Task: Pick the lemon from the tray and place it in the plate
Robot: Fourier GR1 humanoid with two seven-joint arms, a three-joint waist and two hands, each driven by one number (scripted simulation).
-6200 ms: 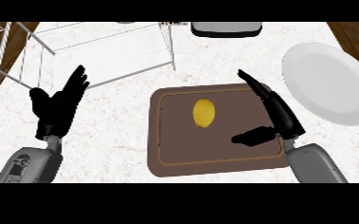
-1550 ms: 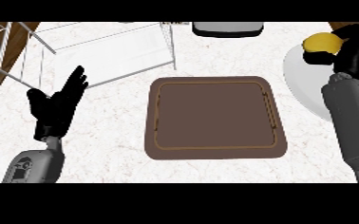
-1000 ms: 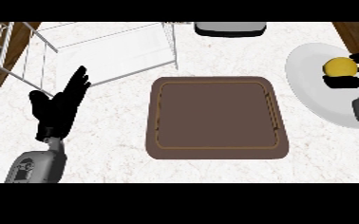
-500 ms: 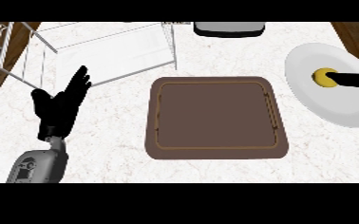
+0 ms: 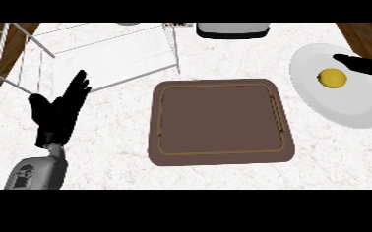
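The lemon [image 5: 333,77] lies on the white plate [image 5: 328,109] at the view's right, well apart from the brown tray [image 5: 218,123], which holds no fruit. By that, the placing looks done. A dark sliver of the right hand [image 5: 355,63] shows at the right edge just beside the lemon and not wrapped round it; too little shows to tell whether it is open or closed. What seems left is only drawing that hand clear. The left hand [image 5: 59,112] rests at the view's left, fingers straight, spread and pointing up, holding nothing.
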